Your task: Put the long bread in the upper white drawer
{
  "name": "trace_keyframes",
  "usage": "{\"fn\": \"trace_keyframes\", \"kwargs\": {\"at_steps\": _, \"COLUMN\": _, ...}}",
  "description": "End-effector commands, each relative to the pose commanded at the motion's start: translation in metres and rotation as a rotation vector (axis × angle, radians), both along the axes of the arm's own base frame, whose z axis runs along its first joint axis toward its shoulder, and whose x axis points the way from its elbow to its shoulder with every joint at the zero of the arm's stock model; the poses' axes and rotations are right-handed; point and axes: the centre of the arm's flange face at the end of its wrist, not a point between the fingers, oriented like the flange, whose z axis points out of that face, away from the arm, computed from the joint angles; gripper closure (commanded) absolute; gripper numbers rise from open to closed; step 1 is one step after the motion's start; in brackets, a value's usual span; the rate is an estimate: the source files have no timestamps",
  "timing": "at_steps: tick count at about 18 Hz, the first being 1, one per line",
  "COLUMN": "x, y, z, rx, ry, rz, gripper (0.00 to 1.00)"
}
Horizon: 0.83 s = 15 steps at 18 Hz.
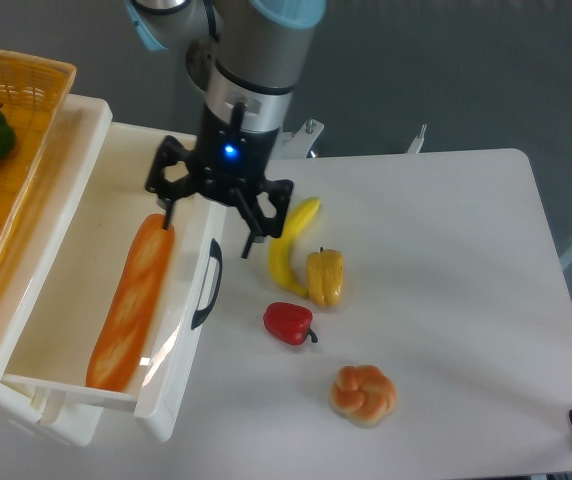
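One white table (446,260) (grey floor) — softly lit.

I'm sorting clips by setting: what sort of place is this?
Probably a robot lab tabletop set up as a mock kitchen. A robot arm's gripper hangs over a white plastic drawer holding a long bread, and toy-like food such as a banana lies on the white table.

The gripper (209,228) hangs open over the drawer's (76,300) right wall, both fingers well above it. The long bread (131,300) fills the drawer's right side lengthwise; its left side is bare floor. Beside the drawer, the banana (288,248), yellow pepper (325,277) and red pepper (288,323) cluster; the bun (363,393) sits toward the tabletop's front edge. The right half lies open.
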Motion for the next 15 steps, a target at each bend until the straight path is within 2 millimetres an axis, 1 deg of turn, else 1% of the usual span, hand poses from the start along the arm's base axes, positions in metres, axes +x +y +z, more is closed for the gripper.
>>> {"fn": "trace_keyframes", "kwargs": {"at_steps": 2, "x": -0.010, "y": -0.004, "z": -0.013, "rx": -0.034, "ry": 0.033, "rz": -0.050, "gripper": 0.00}}
{"fn": "trace_keyframes", "kwargs": {"at_steps": 3, "x": -0.015, "y": -0.004, "z": -0.024, "rx": -0.055, "ry": 0.036, "rz": -0.068, "gripper": 0.00}}
{"fn": "trace_keyframes", "kwargs": {"at_steps": 5, "x": -0.032, "y": -0.006, "z": -0.044, "rx": -0.123, "ry": 0.056, "rz": -0.057, "gripper": 0.00}}
{"fn": "trace_keyframes", "kwargs": {"at_steps": 6, "x": -0.038, "y": -0.008, "z": -0.050, "rx": -0.171, "ry": 0.090, "rz": -0.058, "gripper": 0.00}}
{"fn": "trace_keyframes", "kwargs": {"at_steps": 8, "x": -0.051, "y": -0.009, "z": -0.057, "rx": -0.251, "ry": 0.177, "rz": -0.133, "gripper": 0.00}}
{"fn": "trace_keyframes", "kwargs": {"at_steps": 10, "x": -0.055, "y": -0.012, "z": -0.061, "rx": -0.285, "ry": 0.221, "rz": -0.232, "gripper": 0.00}}
{"fn": "trace_keyframes", "kwargs": {"at_steps": 15, "x": -0.058, "y": -0.018, "z": -0.062, "rx": -0.314, "ry": 0.237, "rz": -0.241, "gripper": 0.00}}
